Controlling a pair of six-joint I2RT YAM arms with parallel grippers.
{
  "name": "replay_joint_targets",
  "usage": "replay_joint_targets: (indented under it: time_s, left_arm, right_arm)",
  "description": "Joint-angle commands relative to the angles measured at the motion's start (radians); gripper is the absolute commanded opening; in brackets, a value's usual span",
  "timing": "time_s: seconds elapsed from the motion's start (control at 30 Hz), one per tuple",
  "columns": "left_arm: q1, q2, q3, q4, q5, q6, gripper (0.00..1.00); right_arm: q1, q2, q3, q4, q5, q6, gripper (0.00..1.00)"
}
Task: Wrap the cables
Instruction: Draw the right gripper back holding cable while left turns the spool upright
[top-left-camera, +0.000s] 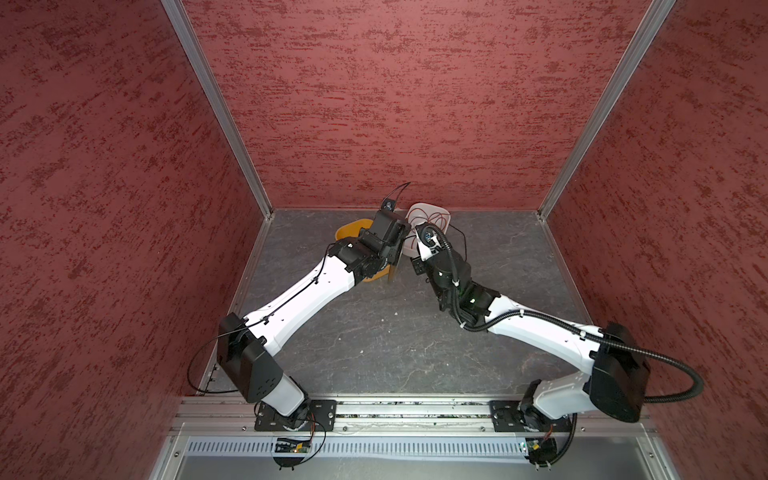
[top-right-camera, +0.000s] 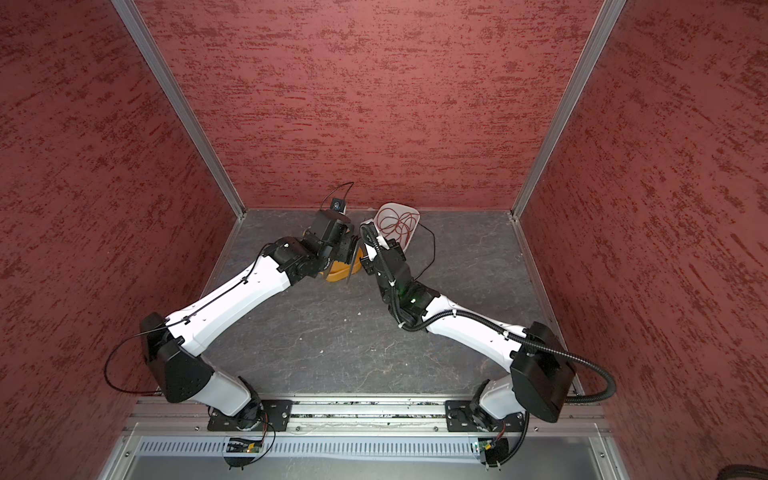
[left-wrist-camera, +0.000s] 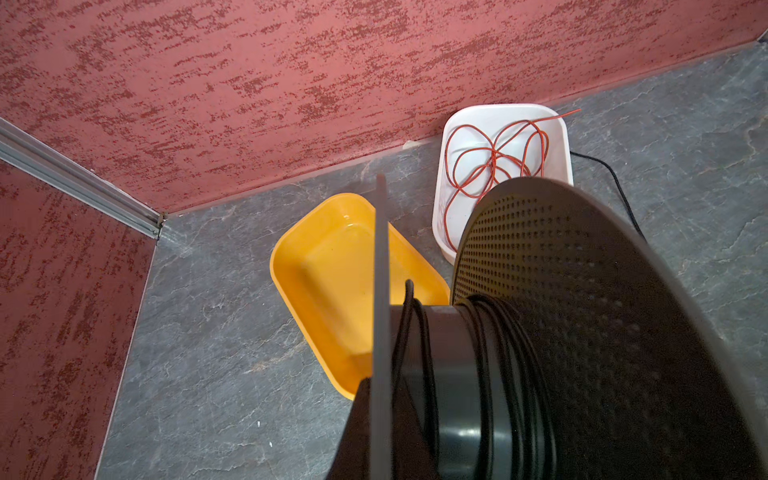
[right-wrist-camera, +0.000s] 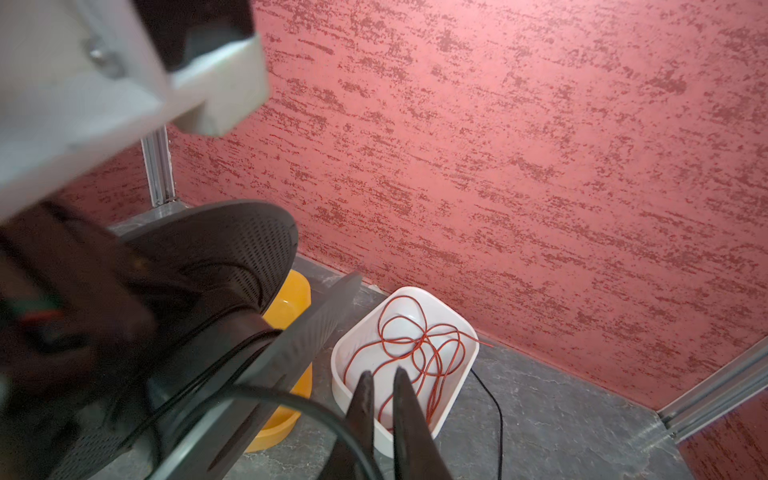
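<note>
My left gripper (left-wrist-camera: 382, 399) is shut on one thin flange of a black spool (left-wrist-camera: 582, 311), held up over the yellow tray (left-wrist-camera: 332, 257). Several turns of the thin black cable (left-wrist-camera: 511, 374) lie wound on the spool's hub. In the right wrist view a loose loop of the cable (right-wrist-camera: 270, 392) leaves the spool (right-wrist-camera: 216, 249) and crosses in front of one finger of my right gripper (right-wrist-camera: 380, 374). That gripper's fingers stand a little apart, with nothing between their tips. More of the cable (top-left-camera: 464, 245) trails on the floor beside the white tray (top-left-camera: 428, 208).
The white tray (right-wrist-camera: 415, 289) holds a tangled red wire (right-wrist-camera: 419, 345) and stands against the back wall, right of the yellow tray (right-wrist-camera: 297, 295). Both arms meet at the back centre in both top views. Red walls close in three sides.
</note>
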Motion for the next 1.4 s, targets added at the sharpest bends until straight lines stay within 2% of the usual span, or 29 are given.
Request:
replay_joint_targets:
  time_s: [0.0,0.1,0.3,0.43,0.63,0.8,1.0,1.23,1.37]
  left_arm:
    - [-0.003,-0.054,-0.007,0.040,0.010,0.046,0.00]
    - [-0.015,-0.065,-0.018,0.054,0.028,0.069,0.00]
    - [-0.024,-0.086,-0.034,0.067,0.158,0.122,0.00]
    - [-0.024,-0.100,-0.034,0.058,0.235,0.122,0.00]
    - [0.012,-0.184,-0.064,0.096,0.411,0.082,0.00]
    - [0.067,-0.245,-0.087,0.131,0.487,0.012,0.00]
    - [0.238,-0.291,-0.129,0.204,0.682,-0.192,0.00]
    - [0.271,-0.287,-0.112,0.211,0.685,-0.238,0.00]
    - [0.273,-0.280,-0.094,0.202,0.707,-0.240,0.00]
  right_arm:
    - [-0.057,-0.025,0.066,-0.089,-0.078,0.044,0.12]
    - [-0.117,-0.017,0.118,-0.201,-0.182,0.083,0.13]
    - [-0.254,-0.006,0.169,-0.315,-0.386,0.169,0.12]
    - [-0.345,0.015,0.176,-0.352,-0.504,0.246,0.12]
    - [-0.461,0.097,0.161,-0.366,-0.656,0.338,0.10]
    - [-0.474,0.112,0.073,-0.295,-0.657,0.336,0.11]
    - [-0.475,0.086,-0.086,-0.155,-0.739,0.397,0.15]
    - [-0.470,0.025,-0.252,-0.013,-0.875,0.447,0.26]
    - [-0.465,-0.048,-0.330,0.024,-0.904,0.438,0.38]
